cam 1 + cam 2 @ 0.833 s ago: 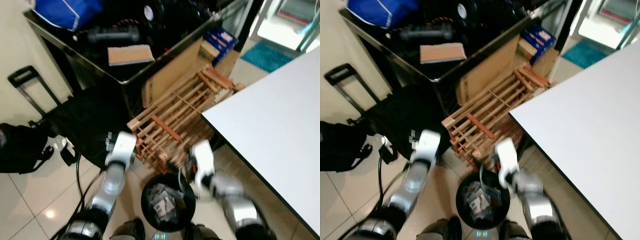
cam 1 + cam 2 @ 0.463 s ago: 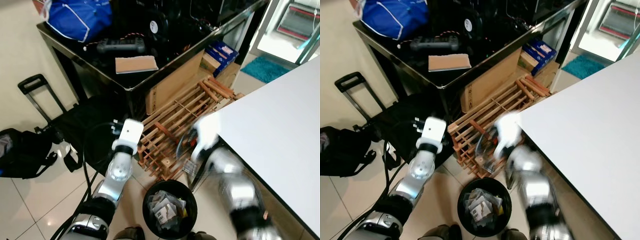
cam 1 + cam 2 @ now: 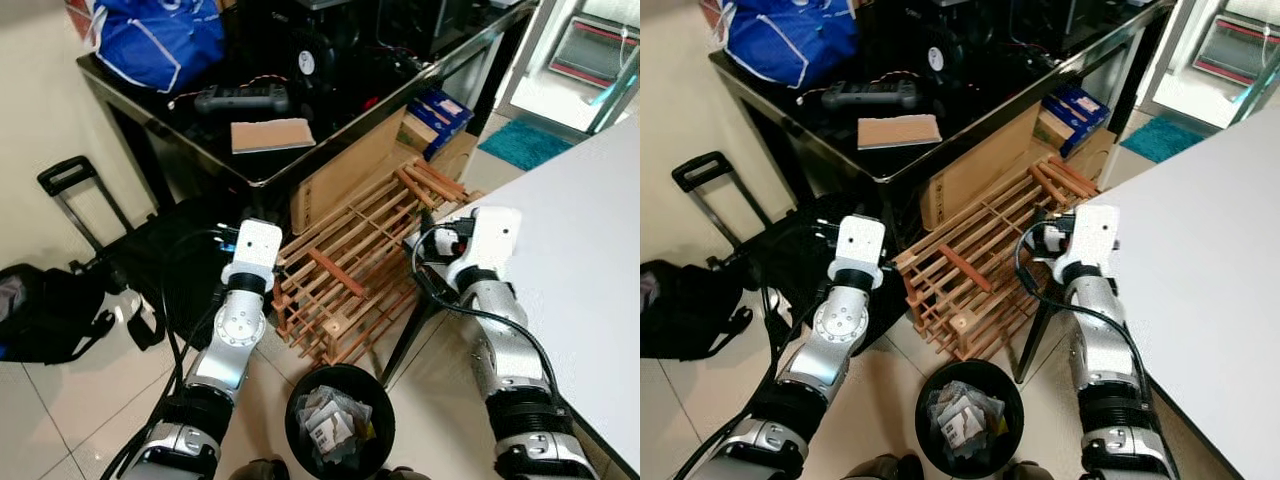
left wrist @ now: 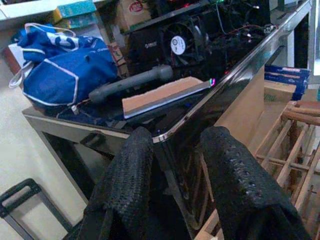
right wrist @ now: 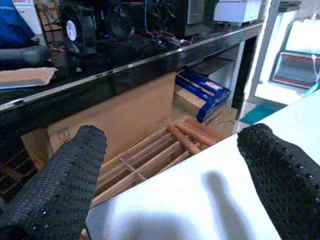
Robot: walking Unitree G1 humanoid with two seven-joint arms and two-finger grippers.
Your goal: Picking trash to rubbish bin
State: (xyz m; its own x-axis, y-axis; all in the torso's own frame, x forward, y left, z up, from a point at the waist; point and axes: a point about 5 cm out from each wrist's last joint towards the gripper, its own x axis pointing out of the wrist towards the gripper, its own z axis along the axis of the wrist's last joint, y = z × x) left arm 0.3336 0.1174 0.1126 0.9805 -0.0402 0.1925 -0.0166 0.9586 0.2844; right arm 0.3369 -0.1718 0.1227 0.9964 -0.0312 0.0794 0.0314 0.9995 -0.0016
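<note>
On the far left a black bag [image 3: 45, 310] lies on the floor beside a trolley handle [image 3: 70, 185]. The left tool [image 4: 175, 165] is raised in front of the dark shelf unit [image 3: 270, 170], its fingers [image 4: 127, 175] spread a little with nothing between them; past them sit a blue bag [image 4: 62, 65], a grey handle-shaped object [image 4: 132, 82] and a flat cardboard piece [image 4: 160, 95] on the shelf top. Low in the middle, between the two arms, the bin [image 3: 338, 420] stands on the floor tiles, already part-filled with trash [image 3: 335, 420] that looks like crumpled paper and wrappers. Judged from that, any further piece should be light and soft, giving under the fingers and easy to crush, and some wrappers may be slick; a pinch across a raised fold or bunched edge would likely hold best, with little force needed. Behind the bin a wooden rack [image 3: 350, 270] leans against a cardboard box [image 3: 350, 170]. To the right, the right tool [image 5: 165, 165] is spread wide and empty, held up at the corner of the white tabletop [image 3: 580, 250]. No loose trash can be made out on that tabletop or on the floor nearby.
</note>
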